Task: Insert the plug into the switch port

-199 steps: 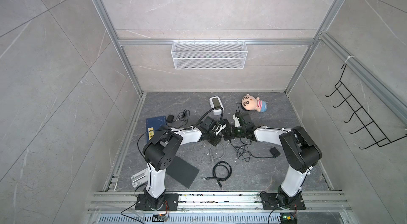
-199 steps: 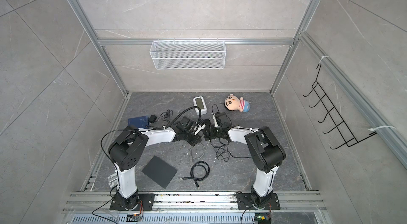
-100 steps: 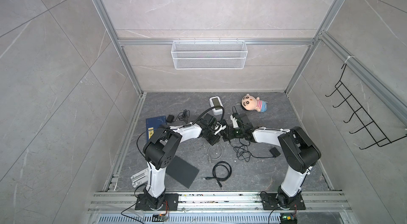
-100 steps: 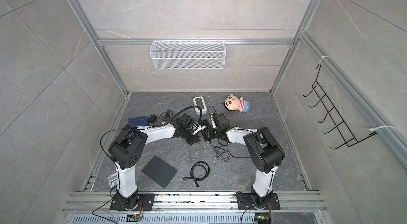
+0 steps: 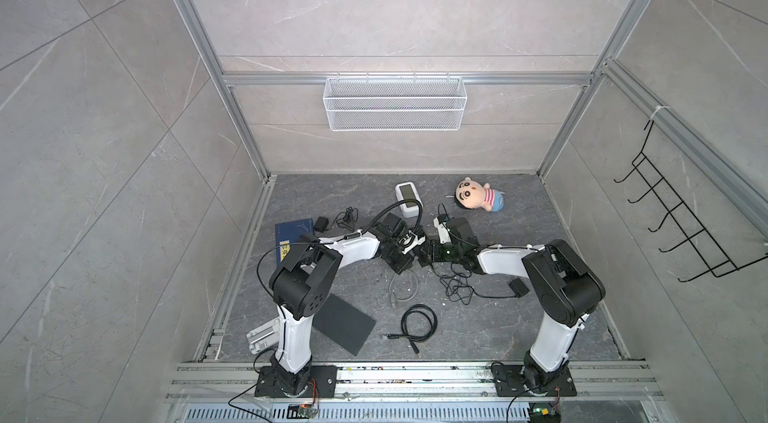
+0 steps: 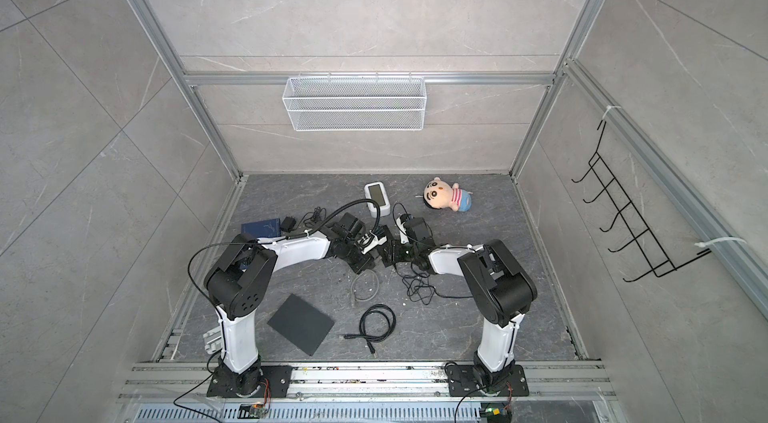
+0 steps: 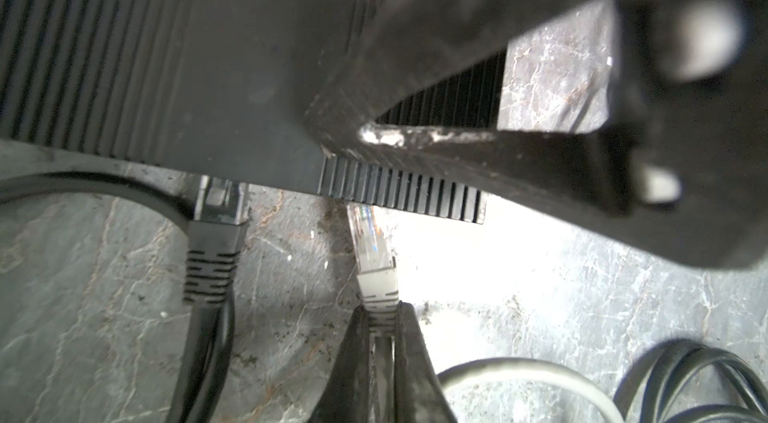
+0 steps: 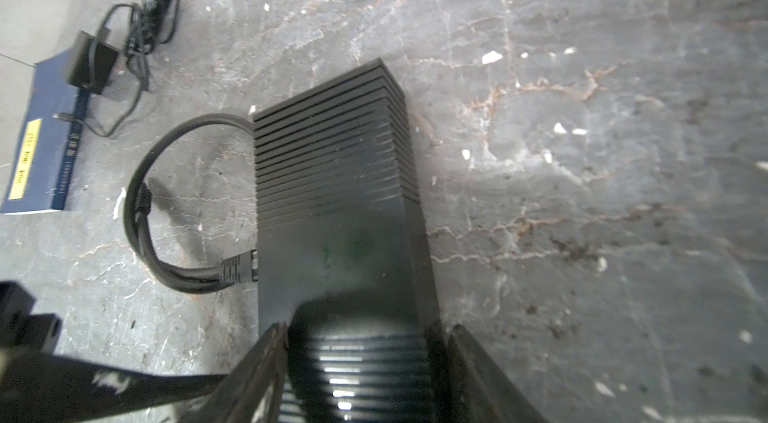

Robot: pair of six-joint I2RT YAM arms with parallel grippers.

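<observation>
- Clear-plastic RJ45 plug (image 7: 370,238) pinched by its grey boot in the left gripper (image 7: 380,317), jaws together on it, kept straight for the port.
- Tip at the port face of the black switch (image 7: 208,67), near the middle of the floor (image 7: 540,296); depth hidden under the top edge.
- Ribbed end of the switch clamped in the right gripper (image 8: 365,337), likely a brace against the push.
- Neighbouring port already filled by a black cable (image 7: 210,258).

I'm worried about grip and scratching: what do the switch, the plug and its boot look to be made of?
The switch looks like matte black moulded plastic, going by its fine ribs and dull sheen, though painted metal is possible. The plug is clear hard plastic, as coloured wires show through it. Its boot is light grey, likely a softer rubbery plastic, with moulded relief slots.
</observation>
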